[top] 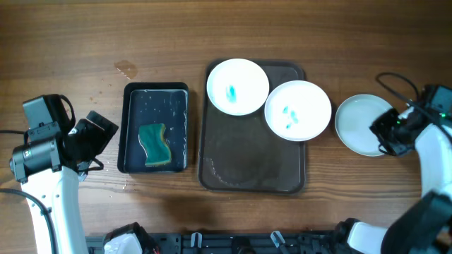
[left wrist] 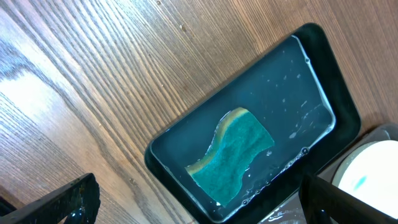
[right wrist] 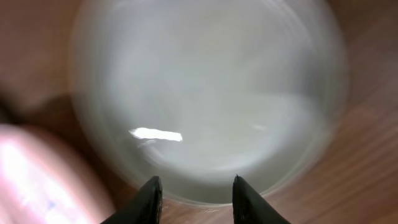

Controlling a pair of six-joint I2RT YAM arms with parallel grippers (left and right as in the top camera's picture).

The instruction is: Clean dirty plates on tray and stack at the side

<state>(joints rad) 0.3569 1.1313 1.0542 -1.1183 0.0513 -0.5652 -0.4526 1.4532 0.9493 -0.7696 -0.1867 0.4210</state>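
Hovering at the right end of the desk [top: 70,42], my right hand [right wrist: 194,190] has its two fingers apart, and the near rim of a white plate [top: 357,123] sits right at their tips. The wrist view is blurred, so I cannot tell whether they touch it. That plate is still in the air above the wood just beside the brown tray [top: 240,162], off its right edge, and I see no marks on it. Two more plates rest on that tray. The smeared plate [top: 237,86] sits at the far left corner, overlapping the rim, with one blue streak. The dabbed plate [top: 297,109] hangs over the right rim with a few blue-green spots. My left hand [left wrist: 199,186] is spread wide, off to the left of the small black tray [top: 134,141], where a green sponge [top: 155,144] lies in a film of water.
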